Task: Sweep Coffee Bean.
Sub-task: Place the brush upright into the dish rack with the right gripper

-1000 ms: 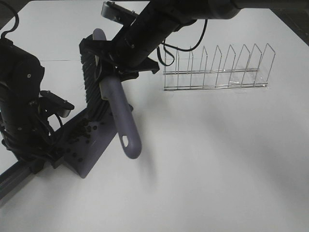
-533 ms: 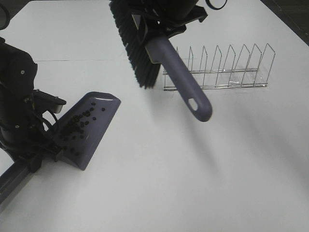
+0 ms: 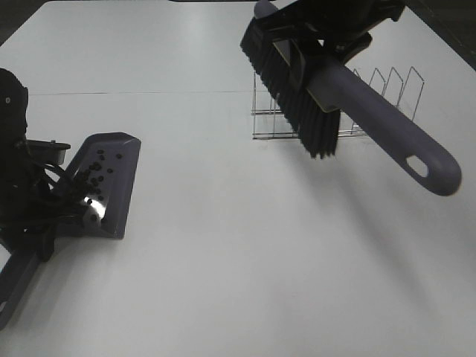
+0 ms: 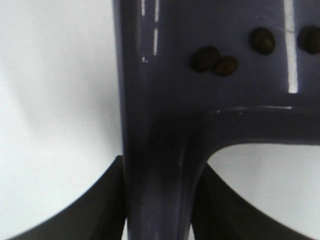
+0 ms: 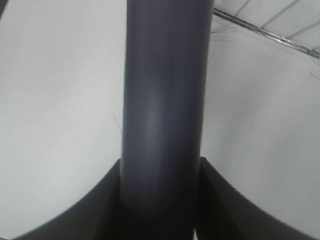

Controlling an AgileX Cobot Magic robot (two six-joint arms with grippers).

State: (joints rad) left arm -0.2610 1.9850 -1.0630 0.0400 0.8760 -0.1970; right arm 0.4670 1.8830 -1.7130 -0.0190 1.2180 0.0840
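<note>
The purple dustpan (image 3: 111, 190) lies at the left of the white table with the coffee beans (image 3: 93, 178) scattered inside it. My left gripper (image 3: 41, 238) is shut on the dustpan's handle (image 4: 160, 150), and a few beans (image 4: 215, 60) show near the handle in the left wrist view. My right gripper (image 3: 323, 48) is shut on the purple brush handle (image 3: 394, 134) and holds the brush in the air at the upper right. Its black bristles (image 3: 294, 89) hang over the wire rack. The handle (image 5: 165, 100) fills the right wrist view.
A wire rack (image 3: 387, 104) with upright dividers stands at the back right, partly behind the brush; its wires show in the right wrist view (image 5: 280, 32). The table's far edge runs along the top of the exterior view.
The right gripper has carried the brush up and to the right, away from the dustpan and over the rack. The dustpan has shifted left and turned, with the beans still in it.
</note>
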